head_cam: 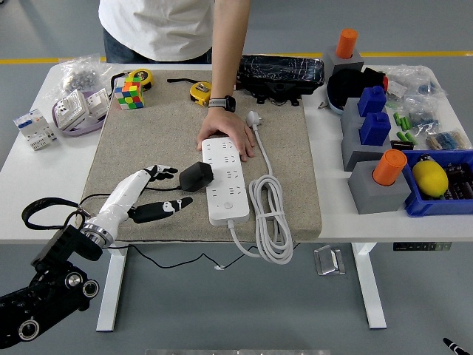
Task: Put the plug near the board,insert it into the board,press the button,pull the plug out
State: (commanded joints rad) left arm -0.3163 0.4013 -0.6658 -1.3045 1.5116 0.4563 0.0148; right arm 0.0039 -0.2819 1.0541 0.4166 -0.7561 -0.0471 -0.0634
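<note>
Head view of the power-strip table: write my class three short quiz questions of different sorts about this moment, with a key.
1. True or false: the robot's left hand grips the black plug.
2. What holds the white power strip steady?
A. the person's hand
B. a clamp
C. the Rubik's cube
3. What surface lies under the strip?

Key: 1 false, the fingers are open beside it. 2 A. 3 the beige mat.

Power strip point(225, 180): white, with white coiled cord point(270, 214). Plug adapter point(195, 176): black. Mat point(148, 140): beige-grey, on white tabletop point(29, 170). Left hand point(148, 198): white shell, black fingertips. Cube point(127, 94): multicoloured. Bin point(443, 200): blue, holding yellow lemon-shaped object point(429, 177).
</note>
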